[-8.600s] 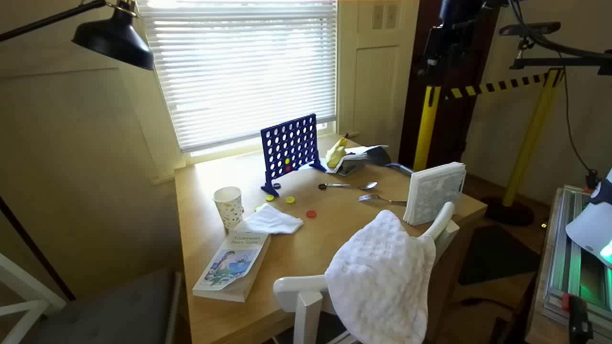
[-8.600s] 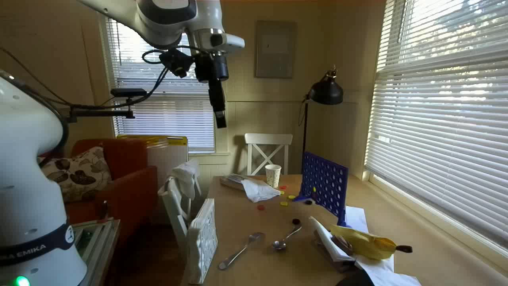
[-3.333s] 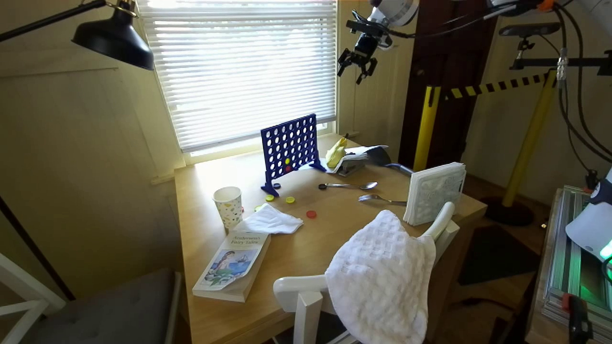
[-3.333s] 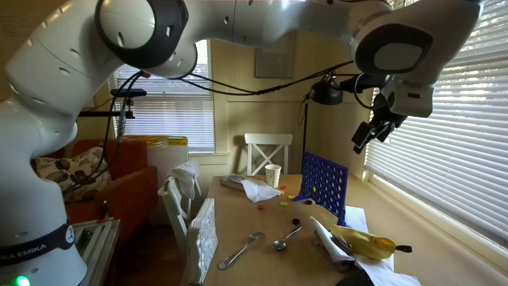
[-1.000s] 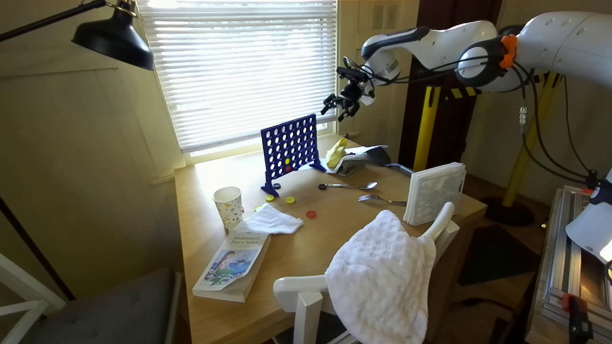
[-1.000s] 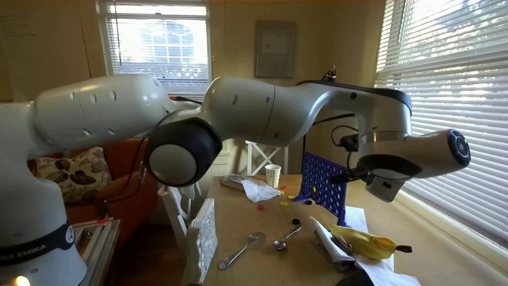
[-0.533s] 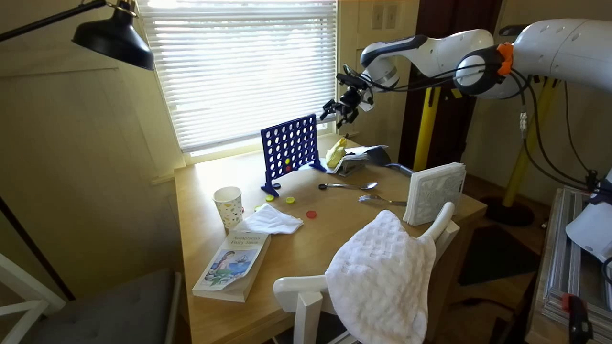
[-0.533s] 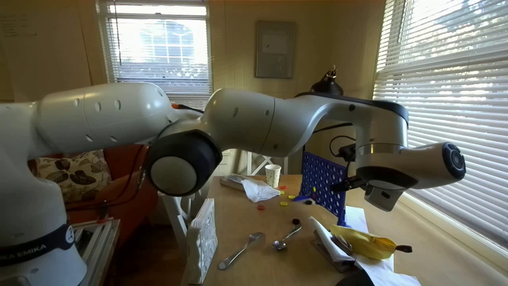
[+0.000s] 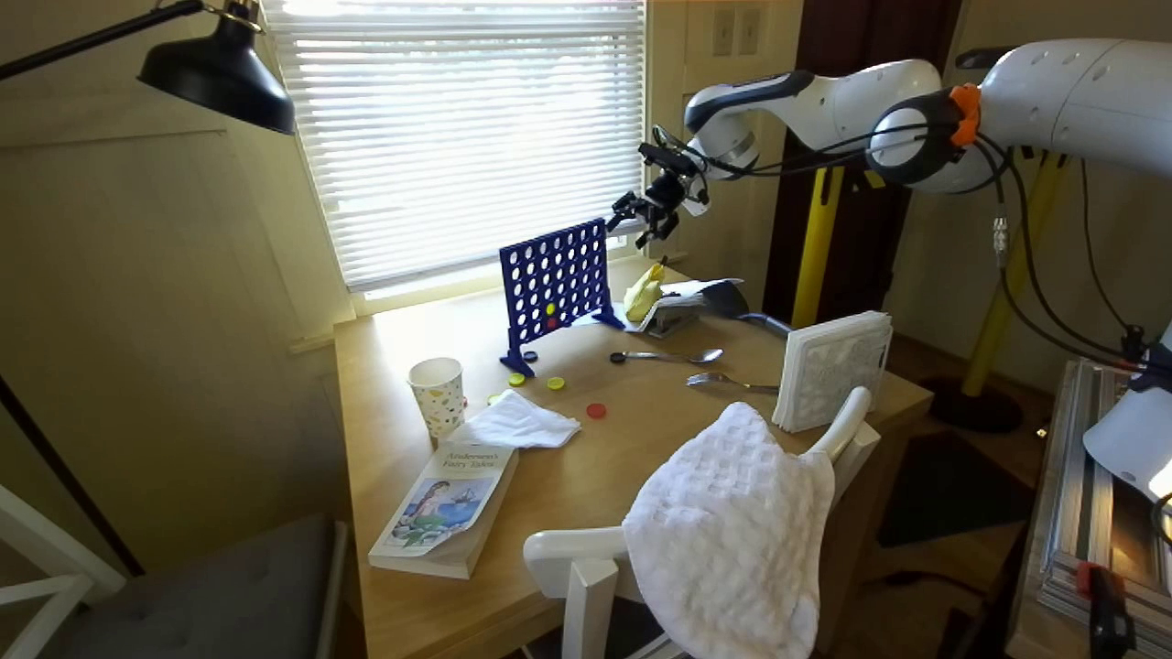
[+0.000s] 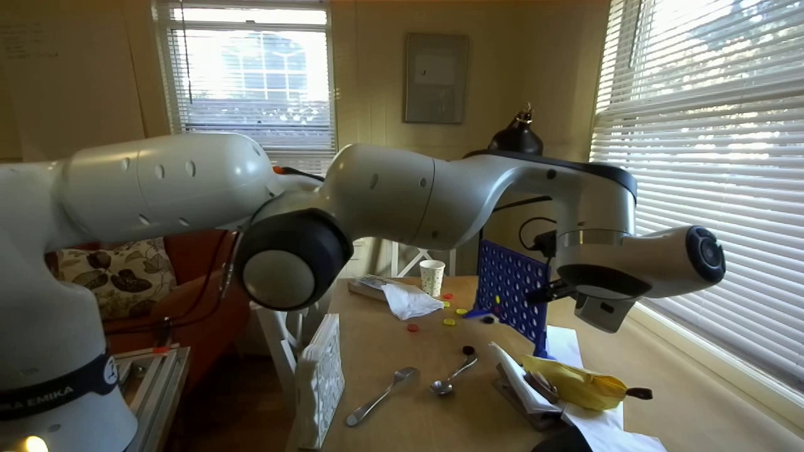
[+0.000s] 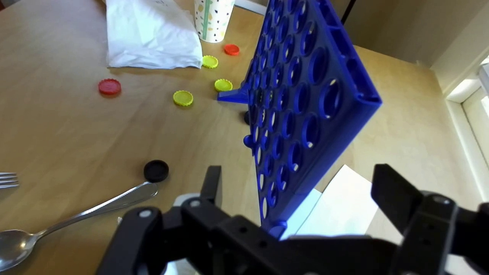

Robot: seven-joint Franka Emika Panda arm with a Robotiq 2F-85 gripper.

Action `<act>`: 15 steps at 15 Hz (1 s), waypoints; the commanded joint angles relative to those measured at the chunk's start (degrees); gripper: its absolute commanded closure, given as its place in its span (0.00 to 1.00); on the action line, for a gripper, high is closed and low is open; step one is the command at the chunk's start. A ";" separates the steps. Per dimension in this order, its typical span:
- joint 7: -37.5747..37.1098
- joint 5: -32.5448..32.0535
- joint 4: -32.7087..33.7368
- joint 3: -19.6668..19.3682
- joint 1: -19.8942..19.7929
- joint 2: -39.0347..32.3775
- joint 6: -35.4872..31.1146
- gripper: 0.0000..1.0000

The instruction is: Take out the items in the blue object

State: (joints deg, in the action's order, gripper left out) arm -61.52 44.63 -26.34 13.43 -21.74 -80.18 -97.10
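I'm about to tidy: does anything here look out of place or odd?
Loose game discs, red, yellow and black, lie scattered on the table outside the blue grid; odd, as such pieces would normally sit in it. One black disc lies right at the handle end of the spoon. I see nothing spilled.

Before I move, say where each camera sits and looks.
Exterior view: behind the draped chair, facing the window; arm, hand at right.
Exterior view: at the table end opposite the paper cup, facing the lamp; arm, base, hand partly.
Wrist view: on the arm, looking down at the blue grid; open hand below.
Both exterior views share the blue grid.
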 commanded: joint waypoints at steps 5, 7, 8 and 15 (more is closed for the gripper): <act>5.05 -0.04 1.91 0.85 2.77 -1.57 -7.52 0.00; 6.24 0.08 1.71 1.20 3.34 -1.55 -7.08 0.00; 6.36 0.13 1.57 1.31 3.63 -1.48 -6.85 0.00; -7.42 1.79 0.79 2.88 3.45 -1.12 -4.09 0.00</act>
State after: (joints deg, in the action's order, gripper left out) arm -62.85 44.76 -26.42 15.17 -17.89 -80.64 -103.45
